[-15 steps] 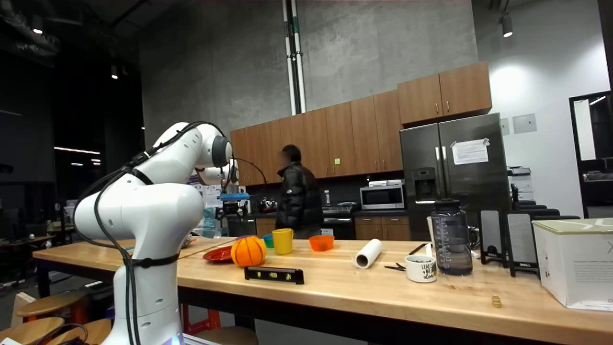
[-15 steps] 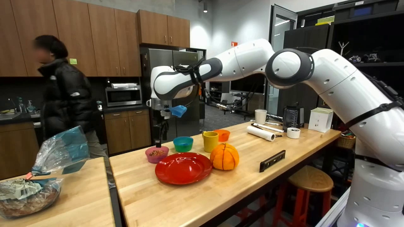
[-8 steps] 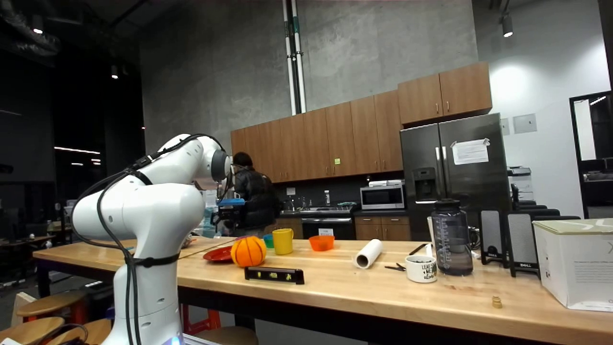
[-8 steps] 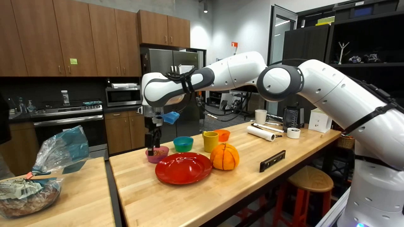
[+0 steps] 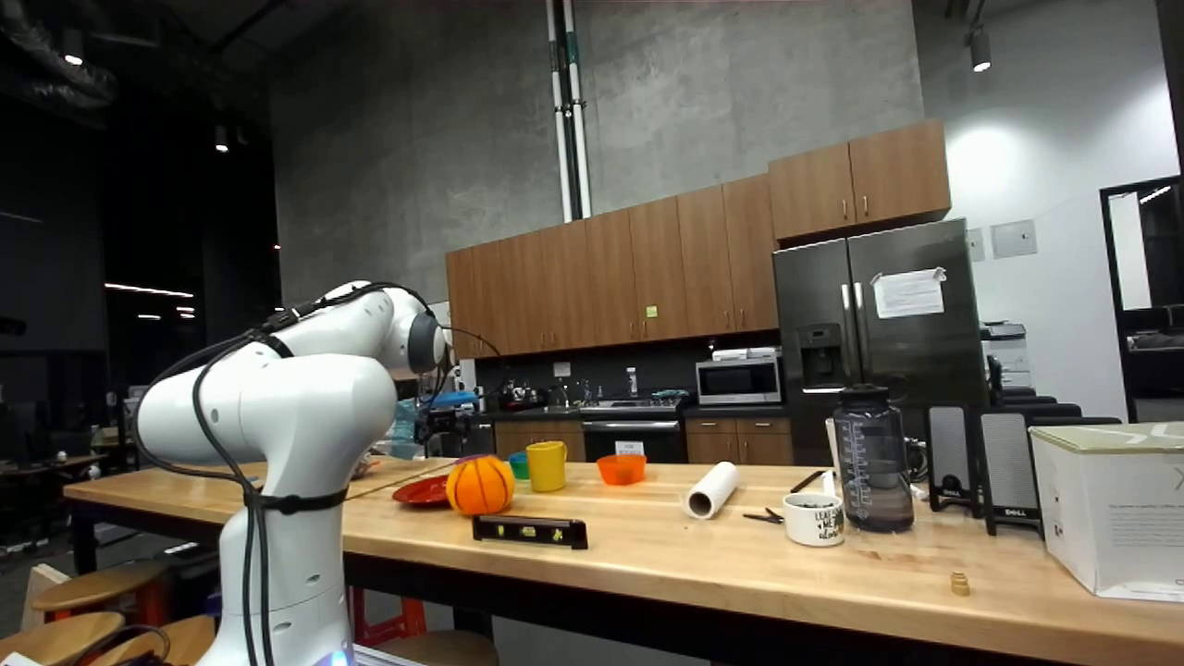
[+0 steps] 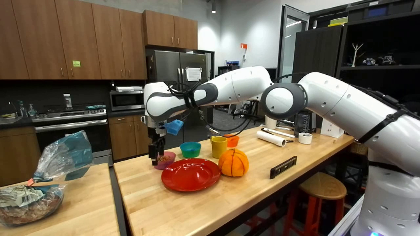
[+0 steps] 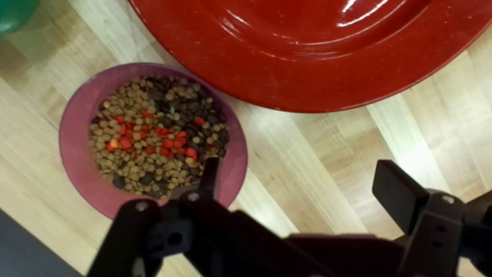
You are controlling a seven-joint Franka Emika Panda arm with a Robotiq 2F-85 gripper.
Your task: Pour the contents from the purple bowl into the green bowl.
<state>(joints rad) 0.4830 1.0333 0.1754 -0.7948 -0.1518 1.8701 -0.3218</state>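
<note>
We sit lower than moment ago, gripper (image 7: pixel 301 179) spread, nothing held. Purple bowl (image 7: pixel 75 138), just beside plate (image 7: pixel 326 84), holds dry mix (image 7: pixel 153 134); one fingertip (image 7: pixel 210 175) overlaps rim (contact unclear). So rim grasp looks next, then pour into green bowl (image 6: pixel 190 152) near plate.

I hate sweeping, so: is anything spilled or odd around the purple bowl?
Nothing stands out. The purple bowl sits upright, its contents inside, and I see no spill around it. It stands beside the red plate; whether they touch, I cannot tell.
</note>
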